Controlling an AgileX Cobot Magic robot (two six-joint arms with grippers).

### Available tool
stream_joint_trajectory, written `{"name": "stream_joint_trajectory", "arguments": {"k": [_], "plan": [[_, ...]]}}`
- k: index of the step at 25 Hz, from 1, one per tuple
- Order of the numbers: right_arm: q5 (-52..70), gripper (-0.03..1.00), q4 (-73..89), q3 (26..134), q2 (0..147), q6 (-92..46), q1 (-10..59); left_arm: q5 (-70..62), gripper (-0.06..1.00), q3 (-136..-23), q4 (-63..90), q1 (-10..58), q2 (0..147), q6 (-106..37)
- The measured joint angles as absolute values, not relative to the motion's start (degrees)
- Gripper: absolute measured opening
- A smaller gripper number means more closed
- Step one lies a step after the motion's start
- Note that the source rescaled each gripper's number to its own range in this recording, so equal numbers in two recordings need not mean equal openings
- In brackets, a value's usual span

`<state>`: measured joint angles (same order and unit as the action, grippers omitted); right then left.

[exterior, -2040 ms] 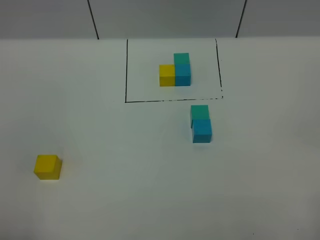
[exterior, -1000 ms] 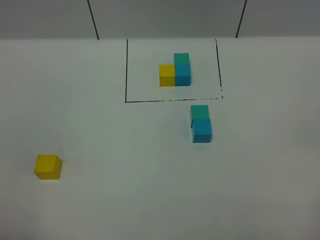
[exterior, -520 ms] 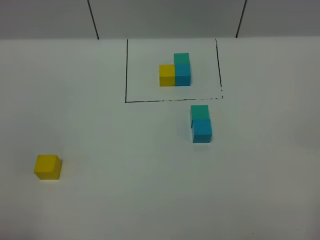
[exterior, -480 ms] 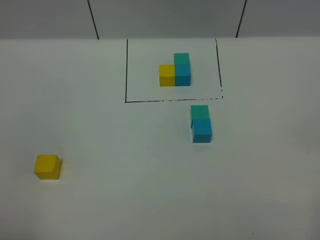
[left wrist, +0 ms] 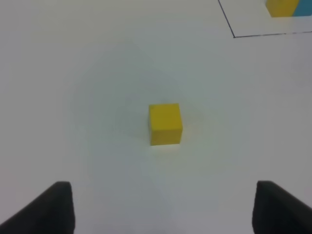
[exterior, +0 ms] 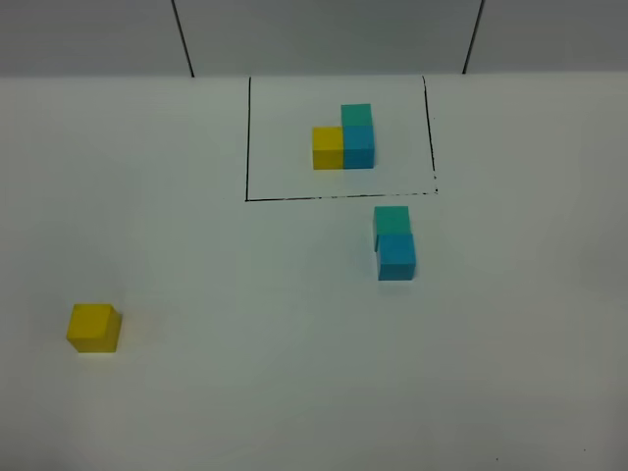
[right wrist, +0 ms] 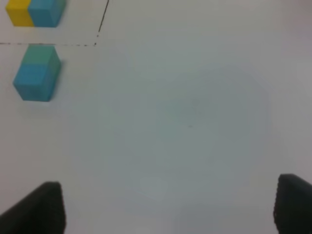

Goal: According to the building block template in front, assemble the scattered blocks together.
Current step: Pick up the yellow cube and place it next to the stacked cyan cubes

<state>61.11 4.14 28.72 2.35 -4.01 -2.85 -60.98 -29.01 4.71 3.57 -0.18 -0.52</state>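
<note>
Left gripper (left wrist: 161,210) of mine hangs over the white table (left wrist: 73,73) with its fingers spread wide and empty. The yellow cube (left wrist: 165,124) sits just ahead of it, alone and well apart from the other blocks. My right gripper (right wrist: 165,208) is spread wide too, gripping nothing. The teal-green cube (exterior: 392,219) and the sky blue cube (exterior: 396,257) touch each other just outside the black frame (exterior: 334,197). The building block template (exterior: 344,137) is inside that frame, near them.
</note>
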Motion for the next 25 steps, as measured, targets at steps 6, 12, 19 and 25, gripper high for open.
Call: {"name": "stream_joint_trajectory", "arguments": {"k": [6, 12, 19, 25], "plan": [[61.11, 0.73, 4.14, 28.72, 2.35, -4.01, -2.85, -60.98, 0.62, -29.01, 4.71, 3.57, -0.18, -0.52], [61.11, 0.73, 4.14, 28.72, 2.35, -3.38, -2.85, -60.98, 0.62, -29.01, 4.71, 3.57, -0.18, -0.52], [61.11, 0.73, 4.14, 28.72, 2.35, -3.09, -2.85, -60.98, 0.62, -29.01, 4.71, 3.57, -0.18, -0.52], [61.11, 0.73, 4.14, 28.72, 2.35, -3.09, -2.85, -60.98, 0.62, -29.01, 4.71, 3.57, -0.18, -0.52]]}}
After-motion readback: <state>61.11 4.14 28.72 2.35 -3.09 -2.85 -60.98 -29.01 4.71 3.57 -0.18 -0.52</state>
